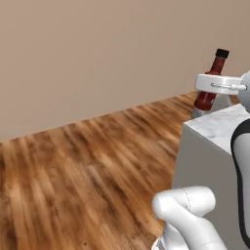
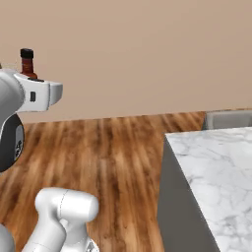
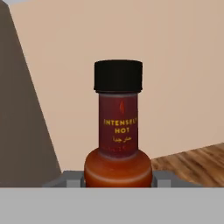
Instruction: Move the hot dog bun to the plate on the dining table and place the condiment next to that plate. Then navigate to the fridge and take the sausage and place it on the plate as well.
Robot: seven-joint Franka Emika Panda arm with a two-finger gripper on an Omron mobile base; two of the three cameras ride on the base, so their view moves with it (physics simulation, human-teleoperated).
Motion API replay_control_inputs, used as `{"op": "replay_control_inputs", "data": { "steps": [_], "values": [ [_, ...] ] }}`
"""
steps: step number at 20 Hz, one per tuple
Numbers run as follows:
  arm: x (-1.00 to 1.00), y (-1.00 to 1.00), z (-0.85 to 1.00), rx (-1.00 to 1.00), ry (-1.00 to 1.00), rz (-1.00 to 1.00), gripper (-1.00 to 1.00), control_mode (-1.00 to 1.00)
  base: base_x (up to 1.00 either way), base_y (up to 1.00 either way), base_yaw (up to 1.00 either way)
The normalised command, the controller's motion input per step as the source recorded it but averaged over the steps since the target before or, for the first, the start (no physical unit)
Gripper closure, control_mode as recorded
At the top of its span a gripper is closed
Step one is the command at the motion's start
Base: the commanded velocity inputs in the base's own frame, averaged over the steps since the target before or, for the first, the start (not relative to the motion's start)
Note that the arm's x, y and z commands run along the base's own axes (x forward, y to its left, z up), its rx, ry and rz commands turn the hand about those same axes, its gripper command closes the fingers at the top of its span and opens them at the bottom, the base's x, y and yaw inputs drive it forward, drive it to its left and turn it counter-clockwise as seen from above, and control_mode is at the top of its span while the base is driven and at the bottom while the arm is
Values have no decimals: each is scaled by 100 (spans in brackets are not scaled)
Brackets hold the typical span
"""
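Midway, the gripper pinches the condiment, carried high above the floor near the table; placing it remains, sausage untouched.

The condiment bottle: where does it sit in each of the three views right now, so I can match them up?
Left base view: the condiment bottle is at the upper right, tilted, in the gripper above the marble corner.
Right base view: its black cap and neck poke up at the upper left, behind the white hand.
Hand view: centre frame, upright, label facing the camera.
Shared landmark: the wood floor meeting the beige wall.
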Motion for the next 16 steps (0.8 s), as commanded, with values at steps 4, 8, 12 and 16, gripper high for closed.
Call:
{"op": "replay_control_inputs", "data": {
  "steps": [4, 8, 12, 16],
  "values": [
    [0, 0, 0, 0, 0, 0, 100, 100, 99, 70, -53],
    [0, 0, 0, 0, 0, 0, 100, 100, 97, 72, -57],
    [0, 0, 0, 0, 0, 0, 100, 100, 82, 71, -58],
    [0, 0, 0, 0, 0, 0, 100, 100, 71, 67, -56]
  ]
}}
